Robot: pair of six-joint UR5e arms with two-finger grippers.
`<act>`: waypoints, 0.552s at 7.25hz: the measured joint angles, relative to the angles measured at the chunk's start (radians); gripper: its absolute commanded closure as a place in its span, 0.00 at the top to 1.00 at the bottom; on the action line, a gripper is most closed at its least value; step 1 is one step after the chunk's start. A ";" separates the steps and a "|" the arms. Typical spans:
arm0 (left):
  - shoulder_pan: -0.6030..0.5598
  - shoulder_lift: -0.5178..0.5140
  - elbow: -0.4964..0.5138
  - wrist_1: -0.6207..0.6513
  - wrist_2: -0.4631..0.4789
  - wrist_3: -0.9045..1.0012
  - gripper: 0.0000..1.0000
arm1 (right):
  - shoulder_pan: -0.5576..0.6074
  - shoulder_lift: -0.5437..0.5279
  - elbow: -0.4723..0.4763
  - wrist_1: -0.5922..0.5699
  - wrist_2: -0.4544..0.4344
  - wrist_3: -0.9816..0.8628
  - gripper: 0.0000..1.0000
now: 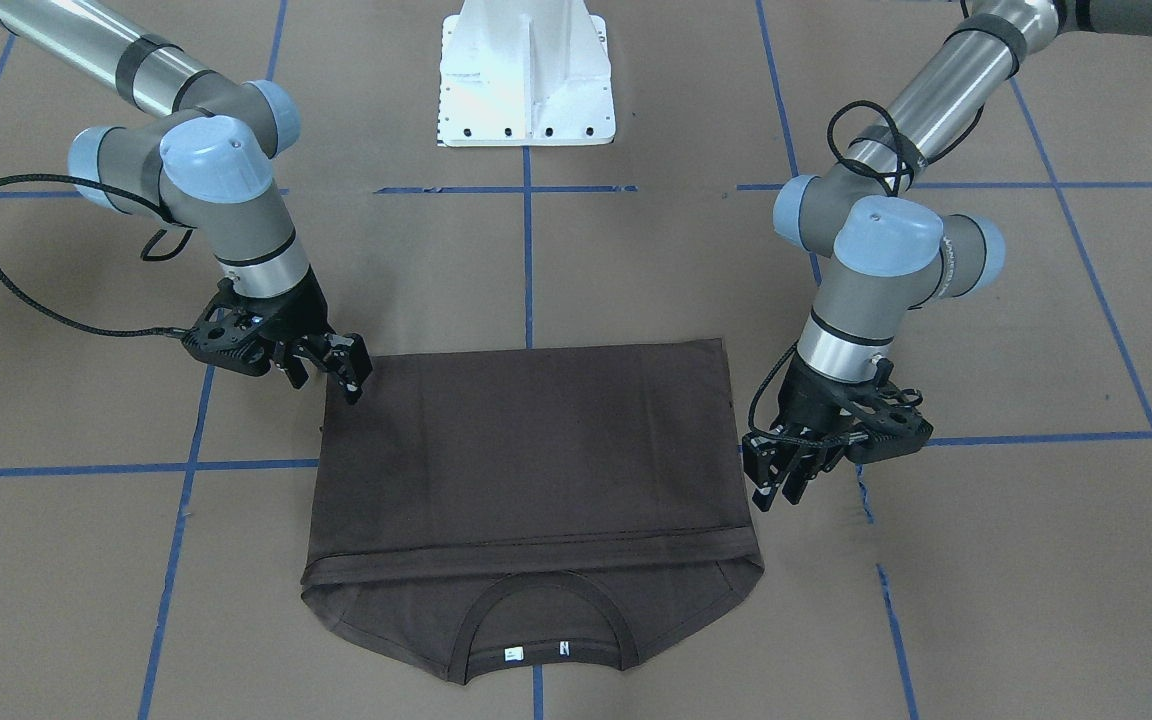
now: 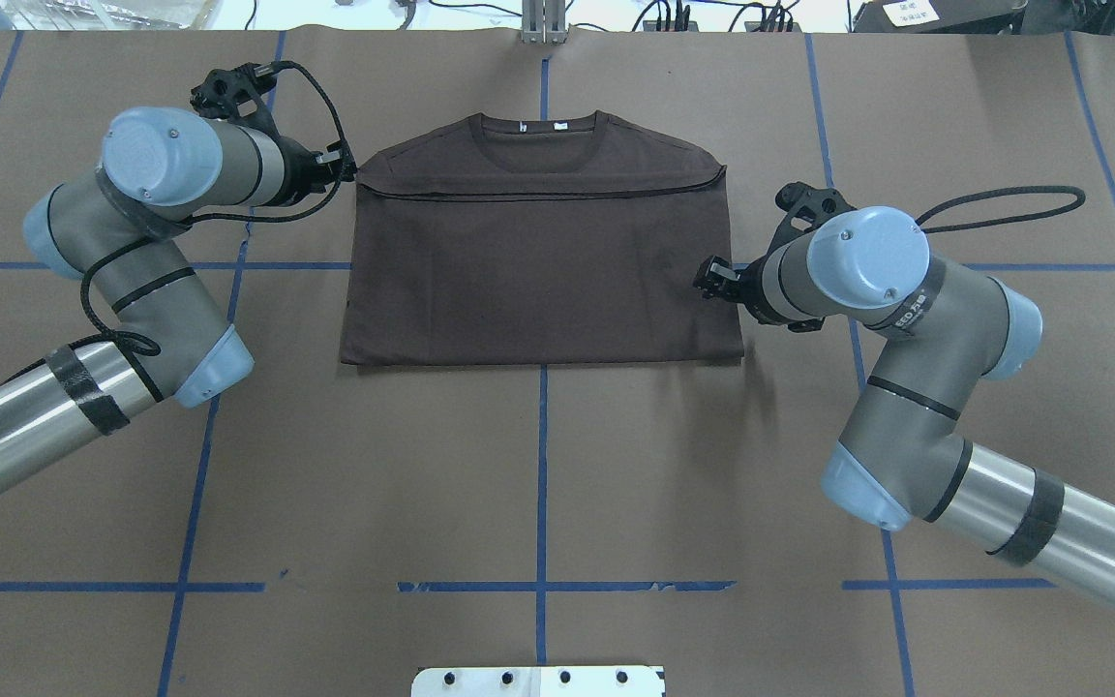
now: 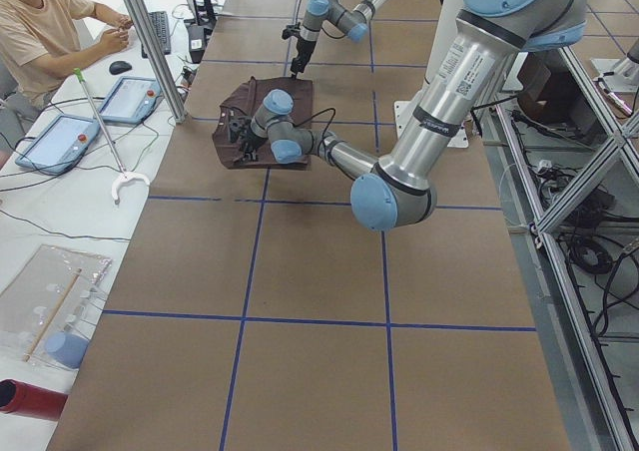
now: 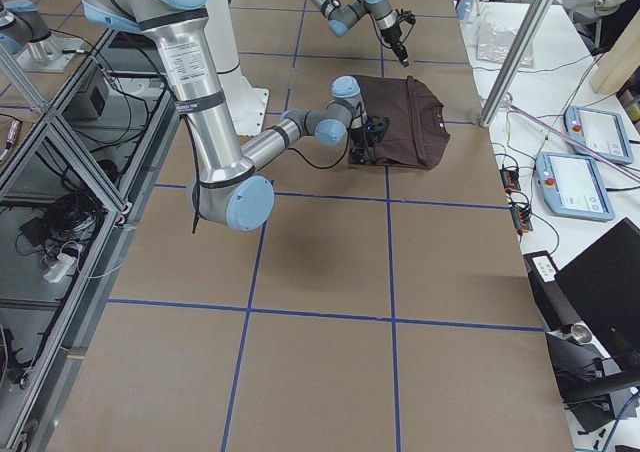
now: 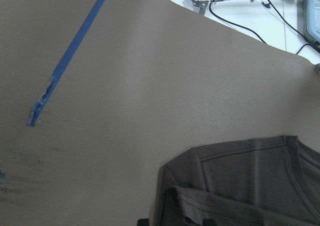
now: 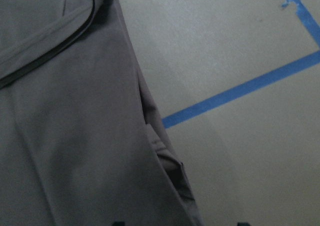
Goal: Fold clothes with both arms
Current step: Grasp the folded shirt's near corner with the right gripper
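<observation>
The dark brown T-shirt [image 2: 538, 271] lies flat on the brown table, its hem half folded up over the chest, with the collar and white neck tags [image 1: 536, 650] left showing. My left gripper [image 2: 345, 166] is open and low at the shirt's shoulder corner; it also shows in the front view [image 1: 774, 492]. The left wrist view shows that corner [image 5: 240, 186] just ahead of the fingertips. My right gripper [image 2: 706, 279] is open at the opposite side edge, near the folded end [image 1: 331, 375]. The right wrist view shows that edge [image 6: 65, 136].
The white base block [image 1: 526, 80] stands at the robot's side of the table. Blue tape lines [image 2: 542, 465] grid the brown surface. An operator [image 3: 40, 32] sits beside tablets [image 3: 55, 142] at a side bench beyond the shirt's collar end.
</observation>
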 measured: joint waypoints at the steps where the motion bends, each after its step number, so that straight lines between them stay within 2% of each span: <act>1: 0.001 -0.001 0.000 -0.001 -0.001 0.001 0.47 | -0.021 -0.014 0.003 0.000 -0.018 0.019 0.79; 2: 0.001 -0.001 0.000 -0.001 -0.002 0.001 0.46 | -0.033 -0.028 0.006 0.000 -0.029 0.028 0.58; 3: 0.001 0.000 0.000 -0.001 -0.002 0.001 0.46 | -0.042 -0.035 0.009 -0.001 -0.032 0.039 0.14; 4: 0.002 0.000 0.001 -0.001 -0.001 0.001 0.46 | -0.047 -0.036 0.013 -0.002 -0.032 0.060 0.00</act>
